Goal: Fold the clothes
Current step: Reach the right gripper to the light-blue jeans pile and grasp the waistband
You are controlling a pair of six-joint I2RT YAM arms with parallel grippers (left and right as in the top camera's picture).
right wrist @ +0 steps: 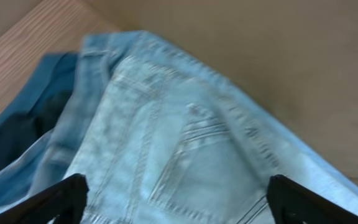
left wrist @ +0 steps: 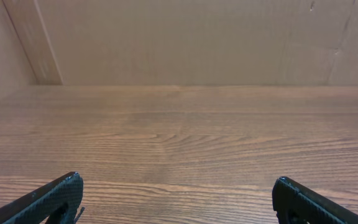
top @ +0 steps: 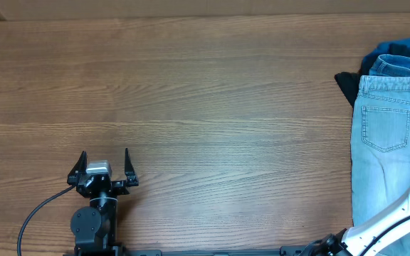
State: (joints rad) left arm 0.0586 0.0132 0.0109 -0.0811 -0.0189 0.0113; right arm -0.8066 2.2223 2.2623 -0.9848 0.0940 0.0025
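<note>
Wood-grain surface runs bare across most of our view. At its near left, our left fingers stand spread to their widest over plain wood. They hold nothing and sit well apart from the work.

At the far right edge lie the clothes in a heap. The pale denim is on top with a back pocket up, and blue cloth and black cloth show from under its far end. Our right fingers hover just over the pale denim, spread almost as wide, with nothing pinched between them.

We judge the job to be at its opening step: the top garment is being fetched and no fold has been made. Next, we reckon, the right fingers must drop onto an edge of the pale denim and close on that garment alone. They would then draw it left onto open wood, where the left fingers can help lay it flat.
</note>
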